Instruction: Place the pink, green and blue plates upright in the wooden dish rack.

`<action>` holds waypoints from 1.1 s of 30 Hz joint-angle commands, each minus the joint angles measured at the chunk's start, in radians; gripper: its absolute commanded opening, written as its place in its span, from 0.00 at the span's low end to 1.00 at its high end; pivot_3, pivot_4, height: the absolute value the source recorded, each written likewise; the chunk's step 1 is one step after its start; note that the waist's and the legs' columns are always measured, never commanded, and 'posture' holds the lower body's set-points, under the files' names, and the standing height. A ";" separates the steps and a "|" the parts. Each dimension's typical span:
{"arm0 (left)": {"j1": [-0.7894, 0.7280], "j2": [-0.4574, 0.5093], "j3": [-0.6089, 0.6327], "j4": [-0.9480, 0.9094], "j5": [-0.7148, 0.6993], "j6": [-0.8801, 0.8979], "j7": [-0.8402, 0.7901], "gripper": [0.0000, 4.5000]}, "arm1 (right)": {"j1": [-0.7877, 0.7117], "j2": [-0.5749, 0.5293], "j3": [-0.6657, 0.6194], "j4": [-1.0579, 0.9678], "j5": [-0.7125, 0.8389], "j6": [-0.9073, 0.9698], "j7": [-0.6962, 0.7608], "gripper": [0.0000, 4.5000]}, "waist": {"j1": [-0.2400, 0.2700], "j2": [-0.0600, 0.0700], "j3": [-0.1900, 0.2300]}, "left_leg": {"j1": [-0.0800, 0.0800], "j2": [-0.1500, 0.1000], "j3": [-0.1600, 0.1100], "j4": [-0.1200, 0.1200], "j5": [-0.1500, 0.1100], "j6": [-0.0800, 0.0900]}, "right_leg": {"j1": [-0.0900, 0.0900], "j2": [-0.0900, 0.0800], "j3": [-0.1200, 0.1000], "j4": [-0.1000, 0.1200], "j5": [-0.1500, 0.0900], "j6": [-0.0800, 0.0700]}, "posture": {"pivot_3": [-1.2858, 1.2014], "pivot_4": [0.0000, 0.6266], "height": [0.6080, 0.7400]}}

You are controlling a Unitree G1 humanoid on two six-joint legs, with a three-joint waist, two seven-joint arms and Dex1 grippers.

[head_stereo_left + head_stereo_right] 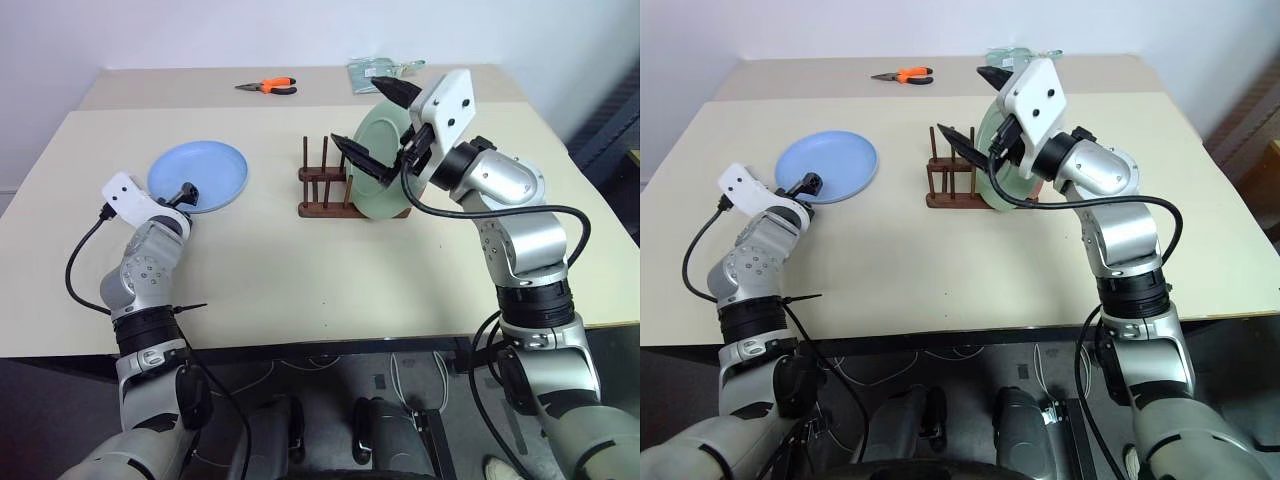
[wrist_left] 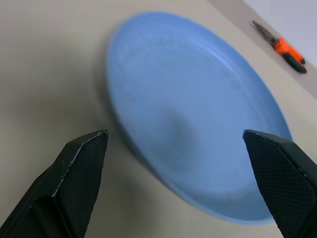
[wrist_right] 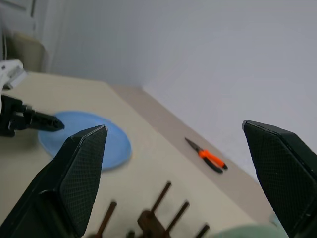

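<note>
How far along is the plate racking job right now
Done: the green plate stands upright in the wooden dish rack, with the open right gripper beside it, holding nothing. In hand: the open left gripper sits at the edge of the blue plate, which lies flat on the table, not yet gripped. Left: racking the blue plate; I can't see a pink one.

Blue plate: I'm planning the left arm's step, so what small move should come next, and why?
Probably ease the left gripper forward and close on the blue plate rim: its fingers are open, the plate lies flat on the table, and the green plate already stands in the wooden dish rack.
</note>
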 commanded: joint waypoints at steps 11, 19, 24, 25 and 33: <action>-0.023 0.019 -0.011 0.014 -0.003 0.010 -0.051 1.00 | 0.239 -0.449 -0.273 -0.214 0.346 0.366 0.321 0.80 | 0.022 -0.001 0.000 | 0.000 0.000 -0.001 0.000 -0.001 0.001 | 0.001 -0.002 0.000 -0.002 0.000 0.000 | 0.52 0.24 1.00; -0.036 0.012 -0.026 0.026 0.003 0.014 -0.066 1.00 | 0.281 -0.477 -0.056 -0.180 0.087 0.262 0.248 0.01 | 0.024 -0.002 0.001 | 0.001 0.001 0.000 0.001 -0.001 0.001 | 0.001 -0.002 0.001 -0.001 0.000 0.000 | 0.52 0.24 1.00; -0.032 0.009 -0.028 0.013 0.001 0.018 -0.066 1.00 | 0.226 -0.431 0.035 -0.099 -0.019 0.173 0.234 0.01 | 0.025 -0.002 0.001 | 0.000 0.000 0.000 0.001 -0.001 0.001 | 0.001 -0.001 0.000 -0.001 0.000 0.000 | 0.52 0.24 1.00; -0.030 0.009 -0.028 0.008 0.001 0.020 -0.066 1.00 | 0.213 -0.421 0.043 -0.085 -0.031 0.163 0.233 0.01 | 0.025 -0.002 0.001 | 0.000 0.000 0.000 0.002 -0.001 0.001 | 0.001 -0.001 0.000 -0.001 0.000 0.000 | 0.52 0.24 1.00; -0.006 0.000 -0.027 -0.031 -0.003 0.027 -0.057 1.00 | 0.143 -0.361 0.080 -0.001 -0.104 0.065 0.247 0.01 | 0.025 -0.003 0.001 | 0.000 0.000 0.000 0.002 0.000 0.000 | 0.002 -0.001 -0.001 -0.001 0.000 0.000 | 0.52 0.24 1.00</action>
